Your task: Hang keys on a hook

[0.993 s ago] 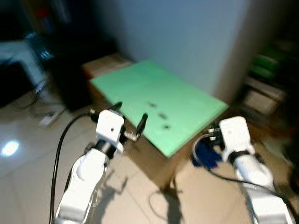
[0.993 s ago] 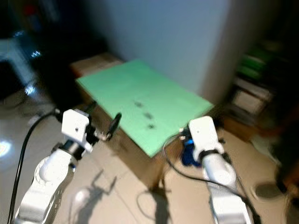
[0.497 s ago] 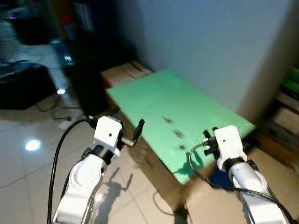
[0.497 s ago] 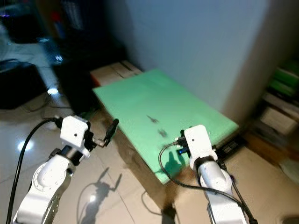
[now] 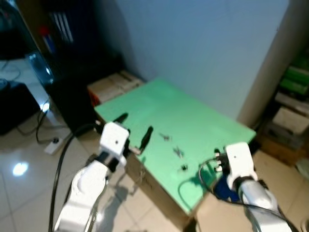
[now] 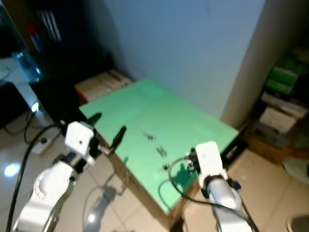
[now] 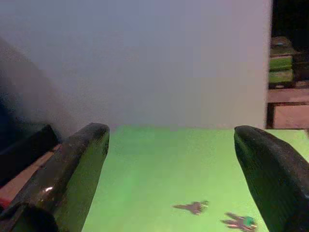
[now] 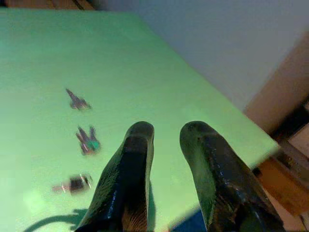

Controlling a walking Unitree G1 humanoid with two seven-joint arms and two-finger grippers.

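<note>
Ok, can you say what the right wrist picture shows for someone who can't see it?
The right gripper's two black fingers, slightly apart, hover over a green tabletop. Three small dark objects, perhaps keys, lie on it in a row.

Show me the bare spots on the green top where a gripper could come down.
The green top is bare along the wall side and at its far corner by the brown box. The crowded strip runs along the near middle: three small keys lie apart in a row, between the left gripper and the right gripper.
</note>
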